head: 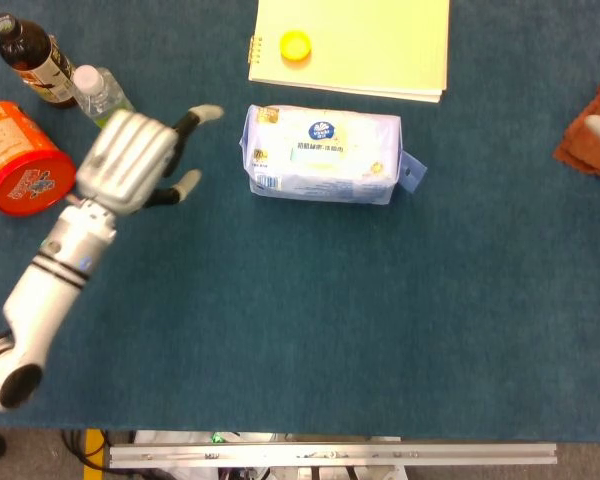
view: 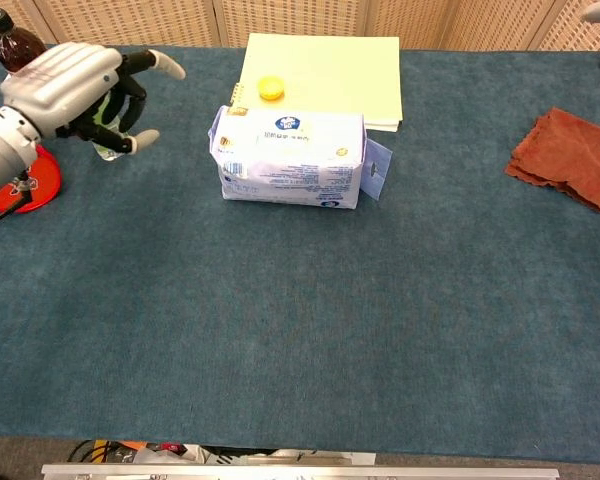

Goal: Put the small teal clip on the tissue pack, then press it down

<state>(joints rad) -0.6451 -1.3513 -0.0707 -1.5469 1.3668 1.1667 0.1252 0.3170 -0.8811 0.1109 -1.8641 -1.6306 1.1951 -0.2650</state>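
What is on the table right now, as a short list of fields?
Tissue pack: lying mid-table, untouched
Left hand: left of pack, apart from it, fingers spread, holding nothing
Right hand: only a sliver at frame edge
Teal clip: not discernible
Behind pack: yellow notepad with yellow cap
Far right: brown cloth

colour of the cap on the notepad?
Yellow cap; clearest in the head view.
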